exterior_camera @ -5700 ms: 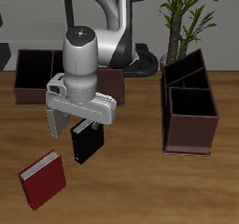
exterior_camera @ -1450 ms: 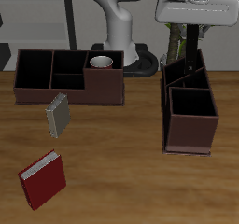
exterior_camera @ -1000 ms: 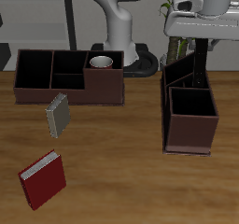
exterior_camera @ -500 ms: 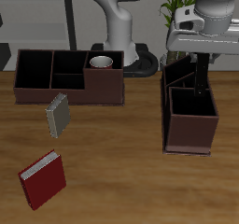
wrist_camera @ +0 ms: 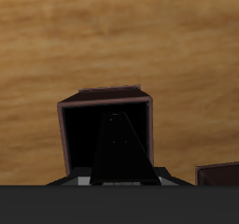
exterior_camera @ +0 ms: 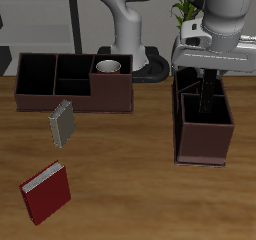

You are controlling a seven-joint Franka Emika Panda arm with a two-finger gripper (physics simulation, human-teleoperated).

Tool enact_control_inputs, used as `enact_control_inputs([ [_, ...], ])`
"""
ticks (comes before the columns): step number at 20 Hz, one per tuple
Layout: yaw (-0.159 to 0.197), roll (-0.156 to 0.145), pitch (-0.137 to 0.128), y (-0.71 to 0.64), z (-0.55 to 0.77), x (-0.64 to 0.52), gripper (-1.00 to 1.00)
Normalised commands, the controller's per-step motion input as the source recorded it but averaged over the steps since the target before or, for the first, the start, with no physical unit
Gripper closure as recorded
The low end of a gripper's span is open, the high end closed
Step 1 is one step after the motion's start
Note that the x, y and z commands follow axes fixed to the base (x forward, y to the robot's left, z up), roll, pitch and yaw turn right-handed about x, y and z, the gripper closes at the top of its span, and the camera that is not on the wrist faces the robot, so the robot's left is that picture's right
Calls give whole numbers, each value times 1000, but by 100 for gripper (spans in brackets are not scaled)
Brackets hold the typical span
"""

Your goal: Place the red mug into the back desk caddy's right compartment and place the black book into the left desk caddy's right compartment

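Observation:
My gripper (exterior_camera: 208,84) hangs over the left desk caddy (exterior_camera: 205,150) and is shut on the black book (exterior_camera: 207,101). The book hangs upright, its lower end dipping into the caddy's right compartment (exterior_camera: 192,122), the big square cell nearest the table's front edge. In the wrist view the black book (wrist_camera: 117,148) runs down from my gripper (wrist_camera: 117,178) into that dark cell (wrist_camera: 77,125), with wooden table around it. The red mug (exterior_camera: 108,67) stands inside the end cell of the back desk caddy (exterior_camera: 60,97); only its pale rim and inside show.
A grey-beige book (exterior_camera: 62,123) stands tilted on the table before the back caddy. A red book (exterior_camera: 46,192) lies near the table's front edge. A potted plant (exterior_camera: 190,9) and the robot base (exterior_camera: 132,39) stand behind the caddies.
The gripper has come down and forward with the black book, from high above the left caddy's farther cells to its nearest cell. The book's lower end is now inside it.

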Motion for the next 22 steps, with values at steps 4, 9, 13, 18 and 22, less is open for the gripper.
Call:
enact_control_inputs([
  [4, 8, 12, 32, 34, -264, -4, 100],
  [9, 19, 9, 36, 54, -294, 51, 100],
  [13, 5, -14, 33, -13, -251, 93, 100],
  [18, 9, 3, 38, 12, -366, 87, 100],
  [22, 7, -3, 36, -10, -271, 44, 100],
])
